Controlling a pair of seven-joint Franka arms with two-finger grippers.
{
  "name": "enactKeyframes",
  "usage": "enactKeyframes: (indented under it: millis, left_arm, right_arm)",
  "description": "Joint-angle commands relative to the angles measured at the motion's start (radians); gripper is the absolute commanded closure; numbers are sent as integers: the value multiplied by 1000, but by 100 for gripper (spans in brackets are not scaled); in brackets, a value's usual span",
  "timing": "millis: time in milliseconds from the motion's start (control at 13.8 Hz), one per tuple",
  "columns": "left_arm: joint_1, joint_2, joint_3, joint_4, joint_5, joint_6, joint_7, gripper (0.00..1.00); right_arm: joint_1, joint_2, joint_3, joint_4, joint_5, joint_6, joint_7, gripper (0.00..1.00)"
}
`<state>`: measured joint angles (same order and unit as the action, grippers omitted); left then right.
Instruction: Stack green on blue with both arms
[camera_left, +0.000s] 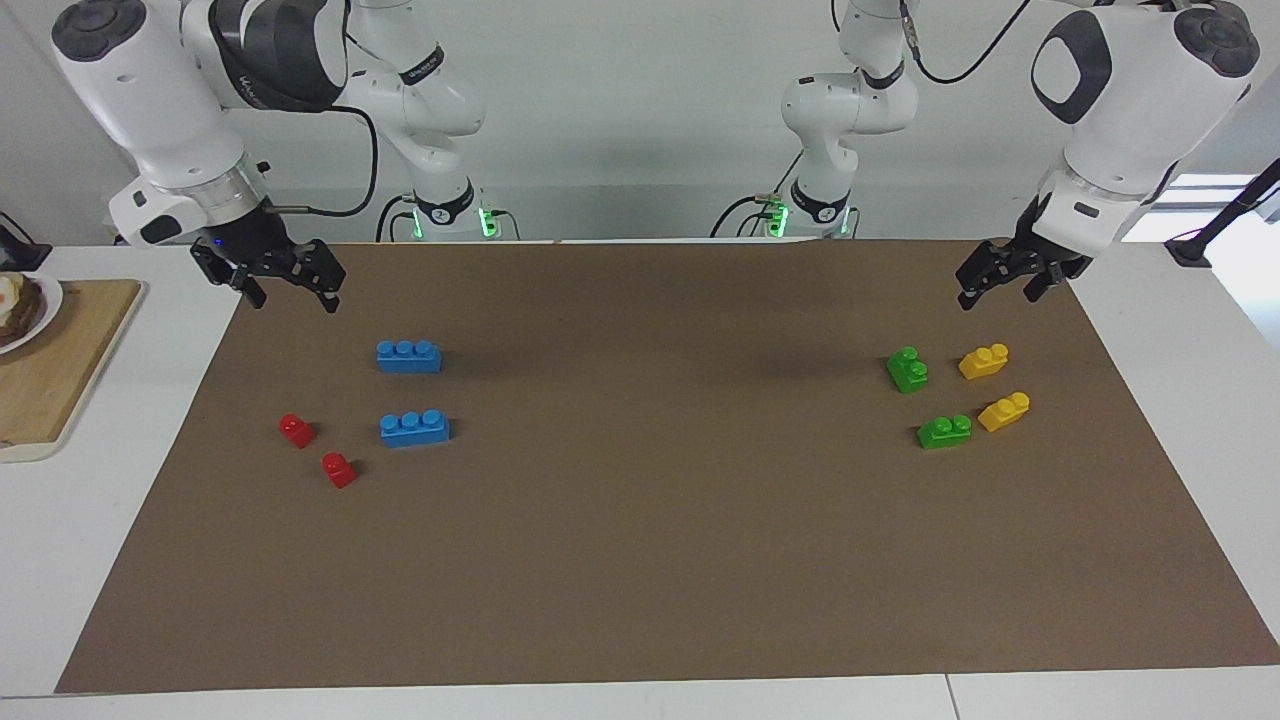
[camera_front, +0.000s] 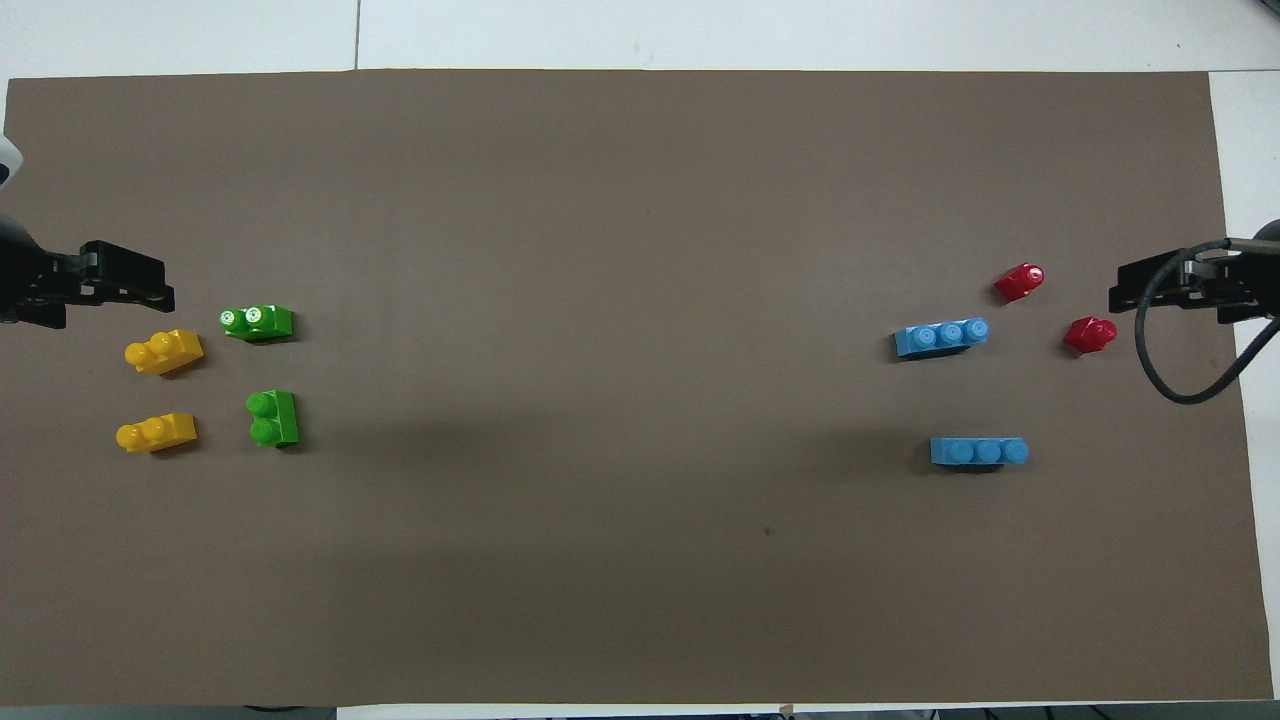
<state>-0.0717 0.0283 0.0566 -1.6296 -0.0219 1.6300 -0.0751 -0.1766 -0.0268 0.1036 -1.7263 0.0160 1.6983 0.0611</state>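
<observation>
Nothing is stacked yet, and both arms wait raised at their own ends of the brown mat (camera_left: 640, 560). The left gripper (camera_left: 1010, 280) hangs with its fingers spread apart and holding nothing, above the mat edge near the two green bricks; the nearer green brick (camera_left: 907, 369) lies just beside a yellow brick (camera_left: 984, 361), its long axis running crosswise, while the other green brick (camera_left: 944, 431) lies toward and away from the robots. The right gripper (camera_left: 290, 283) is likewise open and empty, over the mat by the blue bricks (camera_left: 409, 356), both lying crosswise, with two red bricks (camera_left: 297, 430) beside them. Each arm seems closest to its own colour.
</observation>
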Motion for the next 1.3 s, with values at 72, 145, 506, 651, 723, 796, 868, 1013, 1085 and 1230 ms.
enactKeyframes:
  millis: [72, 145, 506, 651, 723, 796, 868, 1013, 1085, 1230]
  left_arm:
    - [1, -25, 3, -47, 2, 2, -8, 0]
    - [1, -30, 5, -55, 2, 1, -15, 0]
    - [15, -57, 11, -111, 5, 14, -5, 0]
    - [23, -79, 11, -162, 5, 51, -5, 0]
    - [18, -85, 11, -180, 5, 62, -6, 0]
    - [13, -91, 9, -193, 5, 68, -9, 0]
    - [13, -93, 9, -194, 5, 65, -9, 0]
    - [27, -100, 9, -226, 5, 86, -3, 0]
    - [29, -128, 11, -272, 5, 117, -3, 0]
    - [29, -169, 9, -387, 5, 200, -9, 0]
  right_arm:
    - [-34, 4, 4, -35, -1, 38, 196, 0]
    - [-34, 13, 4, -33, -1, 40, 276, 0]
    - [-38, 73, 4, -35, 80, 66, 739, 0]
    - [-40, 96, 4, -36, 117, 78, 882, 0]
    - [-56, 112, 2, -45, 161, 93, 928, 0]
    - [-76, 123, 2, -62, 191, 121, 951, 0]
    - [-80, 134, 2, -82, 206, 145, 965, 0]
    - [-95, 159, 2, -107, 225, 184, 974, 0]
    - [-106, 180, 2, -111, 248, 198, 974, 0]
    - [-118, 221, 2, -113, 301, 207, 991, 0]
